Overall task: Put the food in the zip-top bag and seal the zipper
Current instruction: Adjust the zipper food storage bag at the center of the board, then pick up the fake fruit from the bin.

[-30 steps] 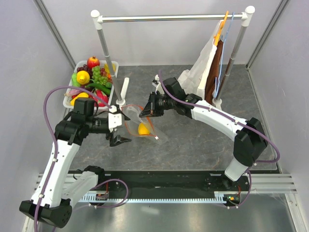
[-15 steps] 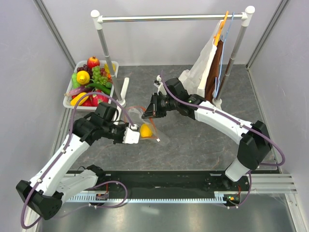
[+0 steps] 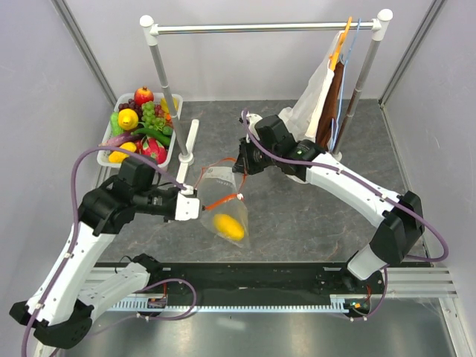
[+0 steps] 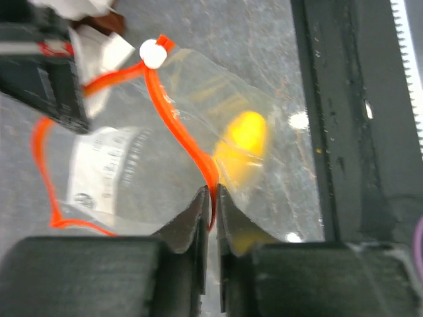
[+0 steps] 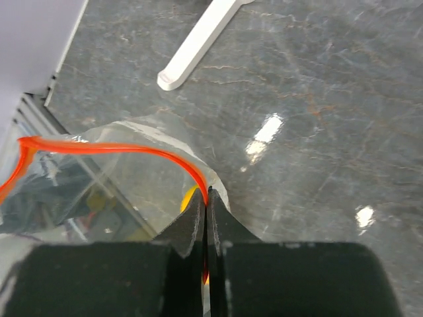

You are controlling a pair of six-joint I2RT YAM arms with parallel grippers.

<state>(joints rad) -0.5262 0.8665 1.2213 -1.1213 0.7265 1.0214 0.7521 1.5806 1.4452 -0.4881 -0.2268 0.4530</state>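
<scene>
The clear zip-top bag [image 3: 220, 195] hangs above the table between both grippers, its mouth open. A yellow piece of food [image 3: 229, 227] lies in its low near end, and shows as a yellow blur [image 4: 244, 135] through the plastic. My left gripper [image 3: 199, 207] is shut on the orange-red zipper [image 4: 173, 125] near its middle. The white slider [image 4: 153, 54] sits on the zipper between the grippers. My right gripper [image 3: 239, 168] is shut on the zipper [image 5: 125, 149] at the bag's far edge. More food is piled in the white basket [image 3: 119, 98] at the back left.
A clothes rack [image 3: 260, 28] spans the back, with a white cloth [image 3: 309, 104] on hangers at its right post. Its white foot [image 3: 190, 140] lies beside the basket. A black rail [image 3: 260, 277] runs along the near table edge.
My left gripper was open to the left of the bag; it moved in and closed on the zipper. The bag stayed hanging from my right gripper, and the yellow food slid to its near end.
</scene>
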